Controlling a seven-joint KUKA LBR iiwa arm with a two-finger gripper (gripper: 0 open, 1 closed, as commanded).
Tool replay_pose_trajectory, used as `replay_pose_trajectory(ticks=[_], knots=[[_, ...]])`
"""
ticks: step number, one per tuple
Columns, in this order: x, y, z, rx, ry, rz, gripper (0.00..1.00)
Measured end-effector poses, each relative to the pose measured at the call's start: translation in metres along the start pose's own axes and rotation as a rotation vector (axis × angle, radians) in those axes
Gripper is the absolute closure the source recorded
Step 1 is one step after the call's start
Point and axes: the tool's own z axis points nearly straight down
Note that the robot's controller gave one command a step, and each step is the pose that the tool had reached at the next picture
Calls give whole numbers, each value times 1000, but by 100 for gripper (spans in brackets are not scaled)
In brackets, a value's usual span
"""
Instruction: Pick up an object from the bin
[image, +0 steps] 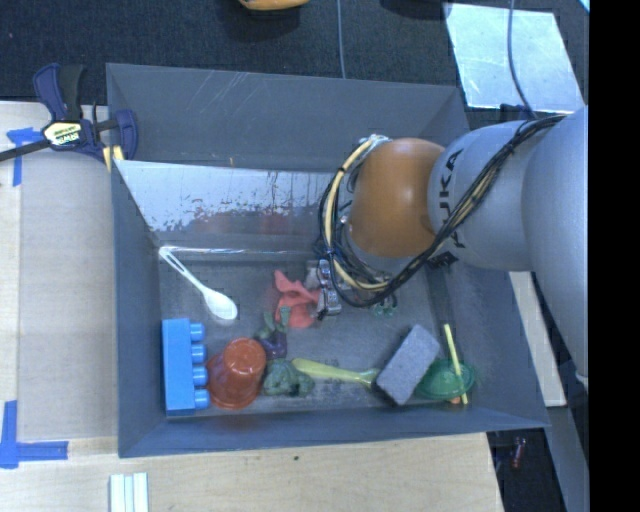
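Observation:
My gripper (324, 286) hangs low in the middle of the bin, mostly hidden under the arm's wrist. Its metal tip sits right beside a small red and pink crumpled thing (292, 294), touching or nearly touching its right side. Just below that lies a small dark purple and green piece (272, 340). A yellow-green long-handled thing (332, 373) lies flat on the bin floor below the gripper.
A white spoon (207, 291) lies at the left. Along the front wall sit a blue block (180, 365), an orange cup (238, 373), a grey sponge (408, 365), a green round thing (443, 383) and a thin yellow stick (455, 362).

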Motion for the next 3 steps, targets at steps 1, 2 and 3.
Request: replay_pose_trajectory(ticks=[1, 2, 3], knots=[[0, 0, 0, 0, 0, 0, 100], [-13, -6, -48, 0, 6, 4, 100], [-4, -27, -123, 0, 6, -66, 100]])
